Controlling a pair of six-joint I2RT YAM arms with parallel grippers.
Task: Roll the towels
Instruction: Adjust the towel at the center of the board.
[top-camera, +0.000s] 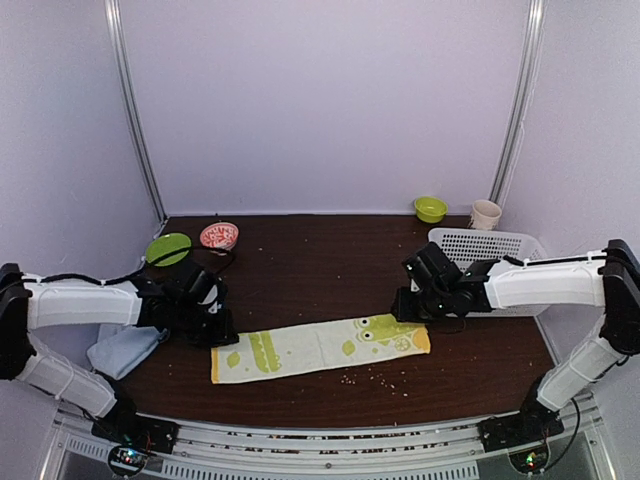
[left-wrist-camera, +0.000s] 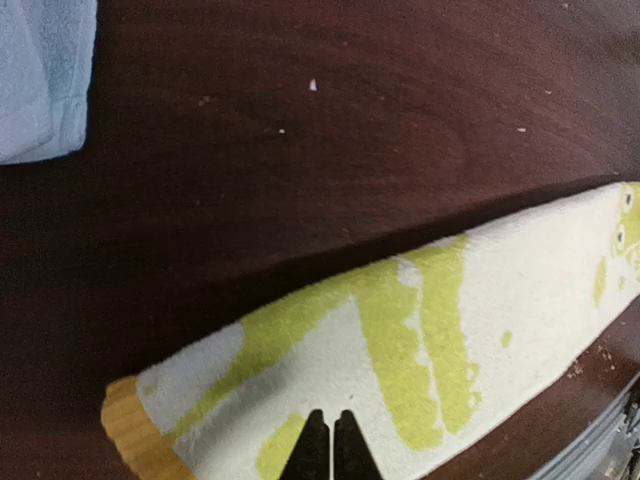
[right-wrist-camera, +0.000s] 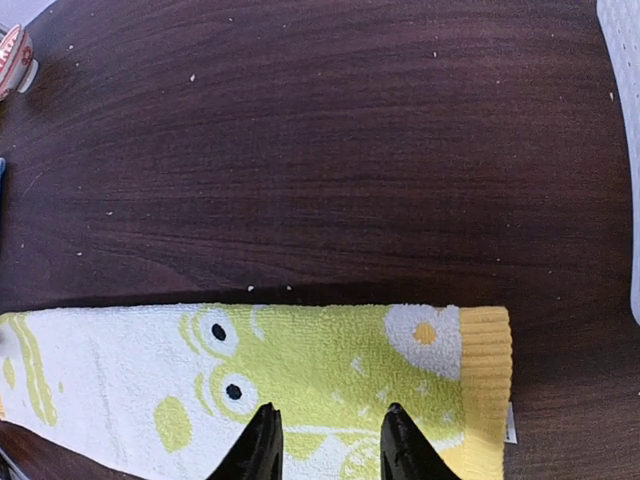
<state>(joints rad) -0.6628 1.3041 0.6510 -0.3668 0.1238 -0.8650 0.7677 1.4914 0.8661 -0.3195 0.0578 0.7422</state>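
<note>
The lime-green and cream towel (top-camera: 320, 350) lies flat on the dark table as a long strip, with a yellow edge at each end. The pale blue towel (top-camera: 122, 350) sits bunched at the table's left edge. My left gripper (top-camera: 215, 335) hovers over the patterned towel's left end. In the left wrist view its fingertips (left-wrist-camera: 330, 418) are shut with nothing between them, above the towel (left-wrist-camera: 420, 340), and the blue towel (left-wrist-camera: 40, 80) shows at top left. My right gripper (right-wrist-camera: 328, 410) stands open over the towel's right end (right-wrist-camera: 330, 360), near the yellow edge (right-wrist-camera: 485, 380), holding nothing.
A green plate (top-camera: 168, 248) and a pink bowl (top-camera: 219, 236) stand at the back left. A green bowl (top-camera: 431, 208), a cup (top-camera: 486, 213) and a white basket (top-camera: 480, 245) stand at the back right. Crumbs (top-camera: 375, 378) lie near the front edge.
</note>
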